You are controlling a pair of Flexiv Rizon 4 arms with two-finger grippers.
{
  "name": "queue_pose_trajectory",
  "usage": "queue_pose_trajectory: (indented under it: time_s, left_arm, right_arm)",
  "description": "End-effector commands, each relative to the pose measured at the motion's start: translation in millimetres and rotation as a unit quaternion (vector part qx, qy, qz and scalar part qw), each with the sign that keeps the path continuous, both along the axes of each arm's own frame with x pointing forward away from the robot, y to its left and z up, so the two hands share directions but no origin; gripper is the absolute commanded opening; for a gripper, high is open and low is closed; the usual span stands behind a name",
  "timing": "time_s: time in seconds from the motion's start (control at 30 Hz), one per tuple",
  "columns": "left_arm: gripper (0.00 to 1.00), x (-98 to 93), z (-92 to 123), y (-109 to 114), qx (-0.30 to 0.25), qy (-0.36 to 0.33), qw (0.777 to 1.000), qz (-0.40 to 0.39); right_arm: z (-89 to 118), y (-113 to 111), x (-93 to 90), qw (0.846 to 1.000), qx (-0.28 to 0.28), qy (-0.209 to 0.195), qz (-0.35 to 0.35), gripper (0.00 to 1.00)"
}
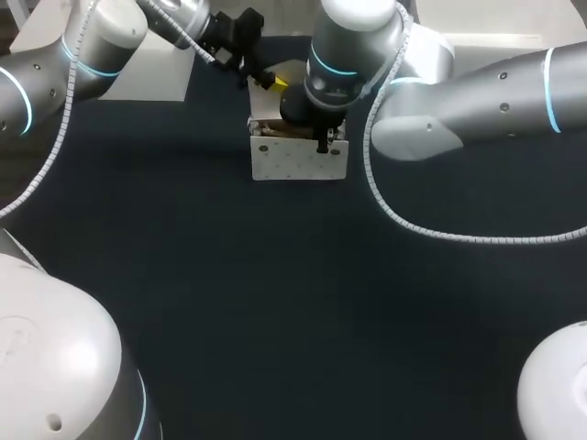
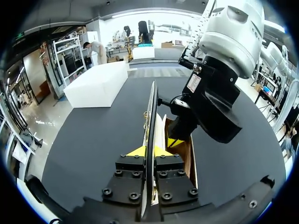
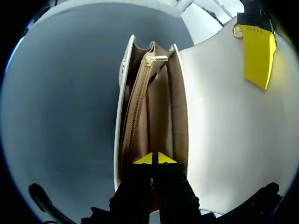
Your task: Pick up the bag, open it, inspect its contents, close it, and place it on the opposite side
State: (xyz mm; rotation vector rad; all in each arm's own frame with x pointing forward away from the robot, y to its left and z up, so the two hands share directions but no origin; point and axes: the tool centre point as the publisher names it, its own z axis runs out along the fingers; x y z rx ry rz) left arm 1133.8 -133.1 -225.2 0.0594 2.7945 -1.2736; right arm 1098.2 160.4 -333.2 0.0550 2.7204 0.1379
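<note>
A white bag [image 1: 298,163] stands upright at the back middle of the dark table. Its flap [image 2: 152,116] is lifted, and my left gripper [image 2: 149,151] is shut on the flap's edge; one of its yellow fingertips [image 3: 257,56] shows against the flap [image 3: 224,140] in the right wrist view. The tan interior [image 3: 159,107] with a zipped pocket [image 3: 135,107] lies exposed. My right gripper [image 3: 152,158] points down into the bag's mouth with its tips together. A thin inner divider runs up to them; whether it is pinched I cannot tell. In the head view the right wrist [image 1: 321,92] hides that gripper.
A white box [image 2: 98,84] sits on the table behind and to the left of the bag, also seen as the white box [image 1: 151,78] under my left arm. Bare dark tabletop [image 1: 293,302] stretches in front of the bag and to both sides.
</note>
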Motion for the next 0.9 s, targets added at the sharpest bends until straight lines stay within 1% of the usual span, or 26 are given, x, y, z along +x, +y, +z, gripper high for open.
queue_pose_trajectory:
  time_s: [0.03, 0.33, 0.9]
  left_arm:
    - [0.00, 5.8, -3.0, 1.0, -0.007, 0.007, 1.000, -0.010]
    - [0.00, 3.3, -6.0, -1.2, -0.006, -0.003, 1.000, -0.024]
    - [0.00, 2.8, -6.6, -4.0, -0.004, -0.008, 0.999, -0.030]
  right_arm:
    - [-5.9, 1.8, 3.7, 1.000, -0.002, 0.011, 0.000, 1.00]
    - [-8.5, -0.7, -1.6, 1.000, 0.001, 0.019, -0.003, 1.00]
    - [-10.6, 1.0, 0.8, 1.000, -0.003, 0.025, 0.000, 1.00]
